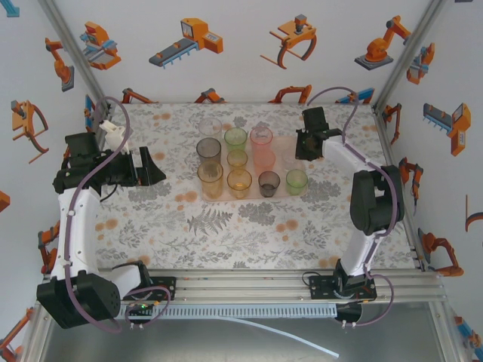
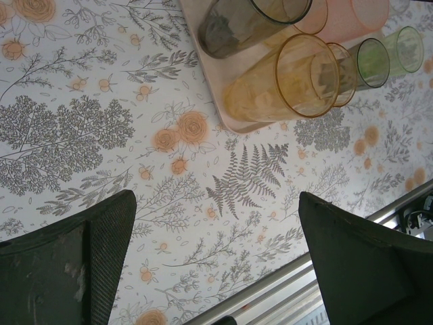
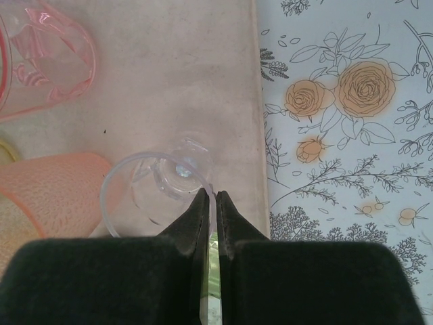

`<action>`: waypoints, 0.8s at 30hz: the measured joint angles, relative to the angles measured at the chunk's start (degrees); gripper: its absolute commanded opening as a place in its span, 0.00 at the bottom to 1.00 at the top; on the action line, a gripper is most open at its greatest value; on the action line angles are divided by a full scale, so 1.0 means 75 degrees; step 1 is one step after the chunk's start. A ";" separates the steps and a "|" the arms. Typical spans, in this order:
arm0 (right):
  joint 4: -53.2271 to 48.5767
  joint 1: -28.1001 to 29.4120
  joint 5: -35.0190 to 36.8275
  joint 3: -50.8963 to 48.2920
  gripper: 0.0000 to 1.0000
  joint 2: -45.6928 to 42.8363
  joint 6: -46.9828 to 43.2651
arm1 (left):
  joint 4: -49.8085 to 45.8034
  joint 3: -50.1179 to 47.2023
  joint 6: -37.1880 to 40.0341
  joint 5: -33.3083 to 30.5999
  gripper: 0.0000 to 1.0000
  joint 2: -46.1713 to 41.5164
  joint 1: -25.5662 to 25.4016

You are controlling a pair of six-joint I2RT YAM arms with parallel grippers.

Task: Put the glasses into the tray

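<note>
Clear glass (image 3: 159,196): shows upright just inside right edge of tray (image 3: 169,81), rim clamped by right gripper (image 3: 213,203) from above; left gripper (image 2: 216,230) spread, empty, well off leftward.

Pale pink tray (image 1: 285,160) mid-counter (image 1: 226,226), floral surface. Tinted tumblers (image 1: 239,181) stand upright on it in rough rows: orange, green, pink, smoky grey, clear. Left claw (image 1: 155,167) left of tray, apart. Right claw (image 1: 305,153) over tray's far right corner

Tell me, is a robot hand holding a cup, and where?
The right gripper pinches the clear glass by its rim, over the tray. The left gripper is open and empty.
</note>
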 measured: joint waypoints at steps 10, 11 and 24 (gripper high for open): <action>-0.0082 0.0000 -0.0061 0.0076 0.09 0.0090 -0.0003 | 0.0000 -0.0003 -0.0003 0.0000 0.97 -0.0006 0.0000; -0.0105 0.0000 -0.0055 0.0093 0.09 0.0090 -0.0003 | 0.0000 -0.0006 -0.0003 0.0000 0.97 -0.0006 0.0000; -0.0160 0.0000 0.0087 0.0219 0.11 0.0146 -0.0009 | 0.0006 -0.0055 0.0000 0.0000 0.97 -0.0029 0.0000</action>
